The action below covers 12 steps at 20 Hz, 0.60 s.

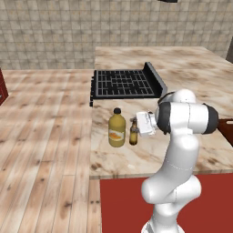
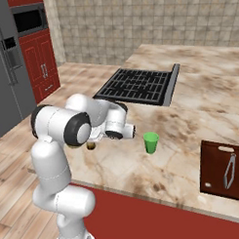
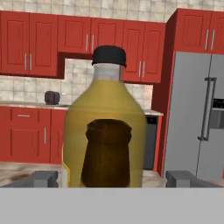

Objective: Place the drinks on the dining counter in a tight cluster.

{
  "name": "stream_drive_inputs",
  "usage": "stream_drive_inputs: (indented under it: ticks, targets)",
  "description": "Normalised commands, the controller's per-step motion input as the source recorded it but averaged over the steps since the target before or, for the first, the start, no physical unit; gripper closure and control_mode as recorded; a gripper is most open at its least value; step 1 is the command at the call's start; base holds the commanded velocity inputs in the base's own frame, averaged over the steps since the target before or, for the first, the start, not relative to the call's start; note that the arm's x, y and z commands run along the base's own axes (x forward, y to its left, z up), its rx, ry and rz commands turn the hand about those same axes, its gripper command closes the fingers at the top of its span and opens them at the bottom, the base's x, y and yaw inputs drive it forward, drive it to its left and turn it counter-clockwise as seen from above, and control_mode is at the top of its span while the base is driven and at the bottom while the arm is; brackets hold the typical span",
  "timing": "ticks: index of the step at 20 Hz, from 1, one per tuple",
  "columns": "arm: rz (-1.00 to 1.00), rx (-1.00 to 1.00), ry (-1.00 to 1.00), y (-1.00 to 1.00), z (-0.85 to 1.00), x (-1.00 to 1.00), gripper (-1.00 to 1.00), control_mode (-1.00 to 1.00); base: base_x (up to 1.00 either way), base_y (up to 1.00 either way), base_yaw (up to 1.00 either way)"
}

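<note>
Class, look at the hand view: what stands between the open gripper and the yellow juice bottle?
The brown bottle stands between the gripper and the juice bottle, shown in the hand view.

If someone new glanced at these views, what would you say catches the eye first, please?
The squat yellow-orange juice bottle and slim brown bottle stand side by side near the dining counter's front edge, with the open hand at the brown one. Behind them sits the black cooktop; a green cup stands farther right.

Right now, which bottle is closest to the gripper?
The brown bottle, slim and dark, right beside the open gripper; the juice bottle stands beyond it.
</note>
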Motion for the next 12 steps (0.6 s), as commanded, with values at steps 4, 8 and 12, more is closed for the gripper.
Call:
stream_drive_inputs:
  ticks: [4, 8, 12]
  targets:
    - [0.00, 0.00, 0.00, -0.08, 0.00, -0.01, -1.00, -1.00, 0.00, 0.00, 0.00]
    - [0.00, 0.00, 0.00, -0.15, 0.00, -0.07, -1.00, -1.00, 0.00, 0.00, 0.00]
    - [0.00, 0.01, 0.00, -0.20, 0.02, -0.30, -1.00, -1.00, 0.00, 0.00, 0.00]
